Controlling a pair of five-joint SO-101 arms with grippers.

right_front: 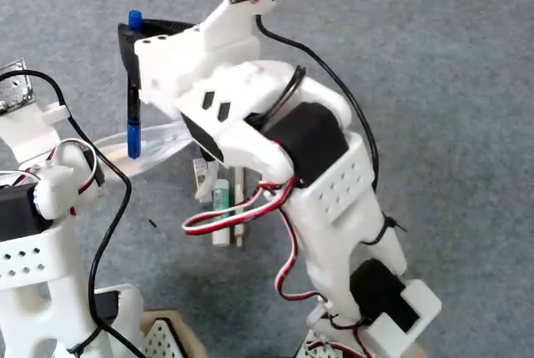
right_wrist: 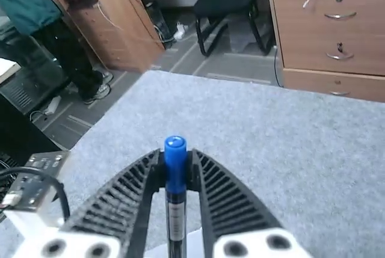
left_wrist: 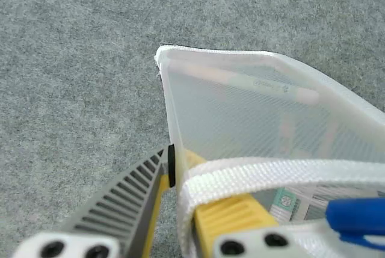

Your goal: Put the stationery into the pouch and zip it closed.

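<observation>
Right end effector [right_wrist: 175,163] clenching upright blue-capped black pen [right_wrist: 175,145], aiming tip into translucent white mesh pouch [left_wrist: 240,113]. Left end effector [left_wrist: 179,171] pinching pouch rim, likely propping mouth open over grey carpeted worktop [left_wrist: 72,59]. Other stationery [right_front: 221,208] lying nearby.

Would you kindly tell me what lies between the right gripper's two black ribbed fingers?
A blue-capped dark pen is clamped between those fingers, seen in the right wrist view.
</observation>
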